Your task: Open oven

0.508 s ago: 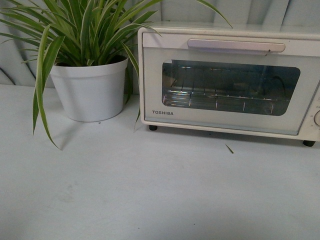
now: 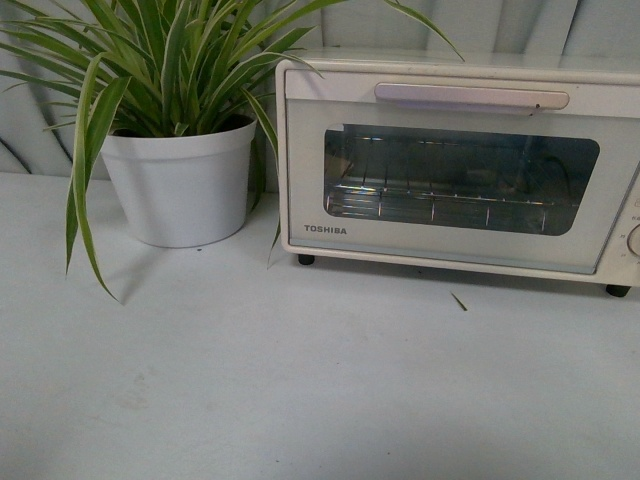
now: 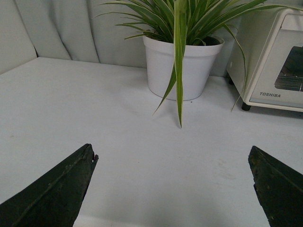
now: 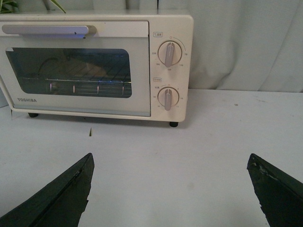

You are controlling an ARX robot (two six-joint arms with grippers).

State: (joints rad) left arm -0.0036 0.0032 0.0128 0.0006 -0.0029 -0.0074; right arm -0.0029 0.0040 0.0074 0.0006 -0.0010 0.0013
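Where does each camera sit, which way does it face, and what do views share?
Front view: on the robot's body, facing the potted plant and closed oven; no arm shows.
Left wrist view: on the left arm, facing the plant; open left gripper shows.
Right wrist view: on the right arm, facing the oven's door and dials; open right gripper shows.
Shared: the oven appears in all three.

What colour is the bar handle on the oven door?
The handle is pale lilac-grey, on a cream-white oven; the front view shows it best.
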